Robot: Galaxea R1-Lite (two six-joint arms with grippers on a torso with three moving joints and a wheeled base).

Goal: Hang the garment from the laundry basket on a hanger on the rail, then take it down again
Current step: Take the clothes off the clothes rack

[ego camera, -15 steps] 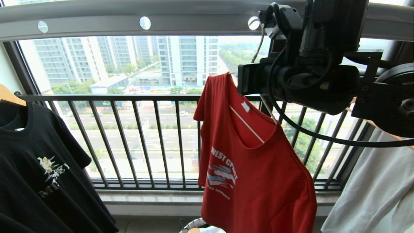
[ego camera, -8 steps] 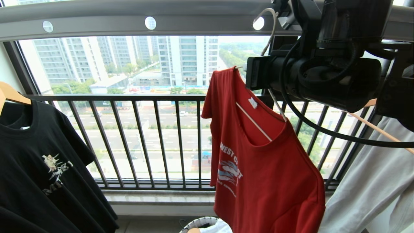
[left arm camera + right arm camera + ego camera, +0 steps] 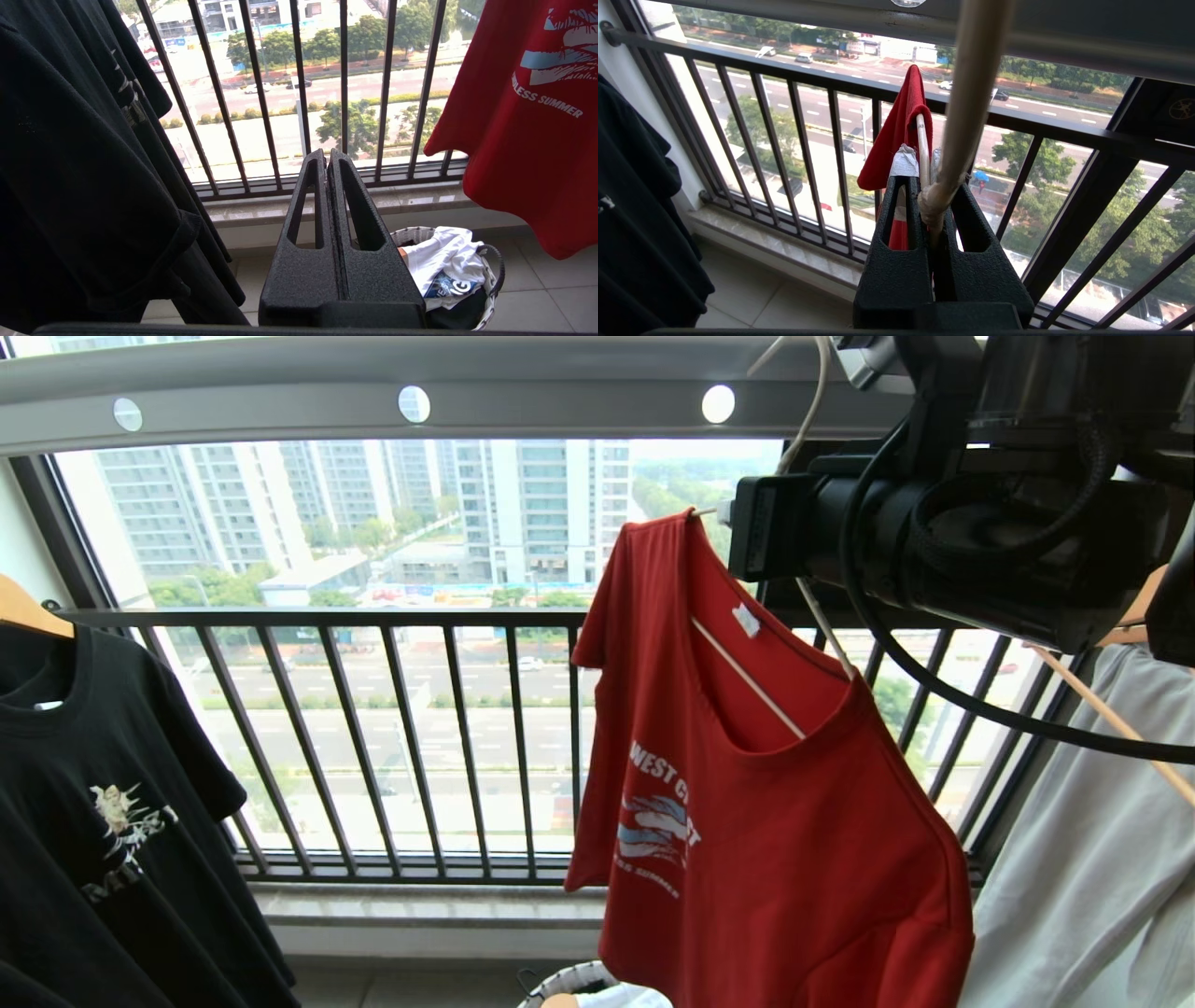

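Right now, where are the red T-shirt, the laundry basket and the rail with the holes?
red T-shirt (image 3: 775, 859), head view, chest below the neckline.
laundry basket (image 3: 494, 261), left wrist view, its dark handle.
rail (image 3: 280, 406), head view, grey face between holes.

Black right arm (image 3: 934, 551) looped with a black cable (image 3: 952, 695); grainy black slotted triangular jaws.

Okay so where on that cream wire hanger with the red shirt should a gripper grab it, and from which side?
Best at the hanger neck, the bare stem below the hook, approached from the room side. The red T-shirt covers its arms. The right gripper already pinches there.
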